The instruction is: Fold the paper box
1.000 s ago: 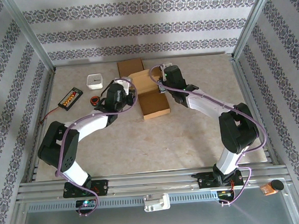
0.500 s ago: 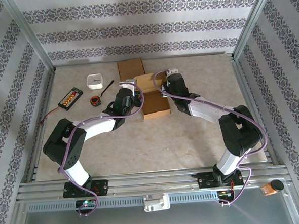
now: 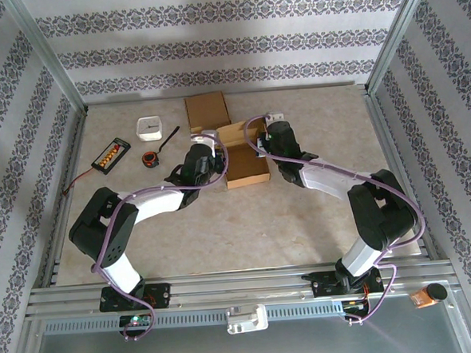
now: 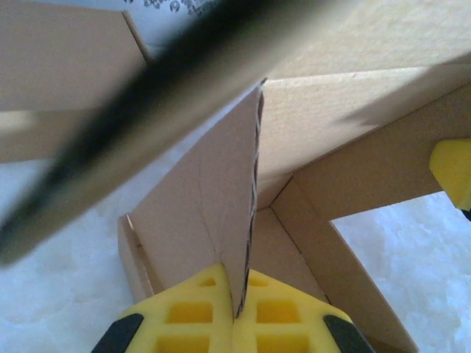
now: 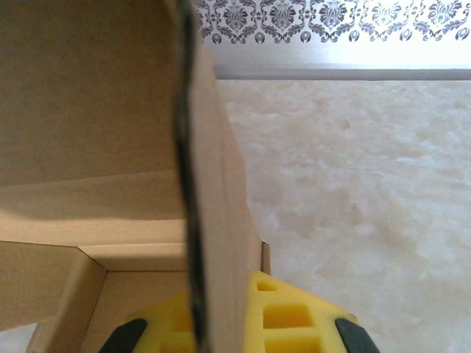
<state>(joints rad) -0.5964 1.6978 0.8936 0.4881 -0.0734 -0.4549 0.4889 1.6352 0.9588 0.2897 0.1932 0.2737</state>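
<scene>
Item: paper box (image 3: 245,166), brown cardboard, sitting half-formed on the table (image 3: 302,220) directly between my two claws. My left claw (image 4: 239,312) is pinching the box's left flap (image 4: 210,213), which is standing upright and edge-on between my yellow pads (image 4: 195,316). My right claw (image 5: 221,316) is clamping the box's right wall (image 5: 217,191) in the same manner. A white clock (image 3: 149,127) is sitting well left of the box.
</scene>
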